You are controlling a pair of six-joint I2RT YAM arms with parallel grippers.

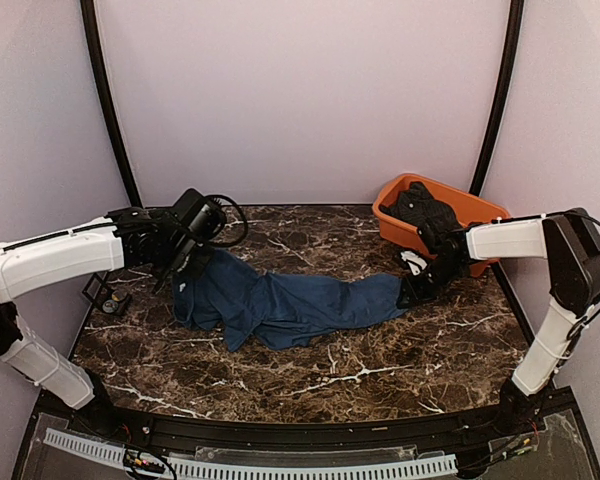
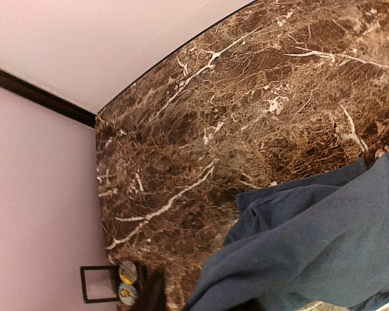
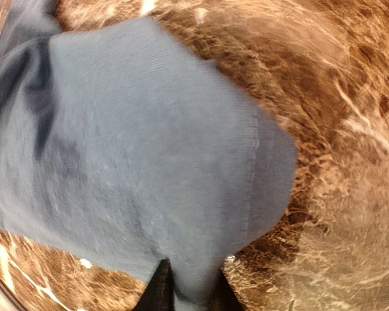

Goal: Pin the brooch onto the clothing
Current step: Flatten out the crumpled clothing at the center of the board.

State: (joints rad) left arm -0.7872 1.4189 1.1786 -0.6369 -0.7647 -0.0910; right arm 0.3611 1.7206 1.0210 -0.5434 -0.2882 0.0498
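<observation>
On a brown, white-veined marble table (image 1: 310, 385): a navy-blue T-shirt (image 1: 280, 305), crumpled and drawn out in a long band from left to right across the middle, lying on the surface except for its raised left end. In the far right corner, an orange tub (image 1: 480, 212) holding a black garment (image 1: 425, 212), near the shirt's right end and well apart from its left. Left gripper (image 1: 187, 268) raised at the shirt's left end, against the bunched fabric; jaws hidden from above and not shown by the wrist view, so no telling whether open or closed. Right gripper (image 3: 191, 288) low at the shirt's right end, two dark fingers (image 3: 159, 291) closing on the hemmed edge, blue cloth filling the gap between them. At the table's left edge, a small black square frame (image 2: 97, 284) with two round discs (image 2: 128, 273) just beside it, too small to identify.
</observation>
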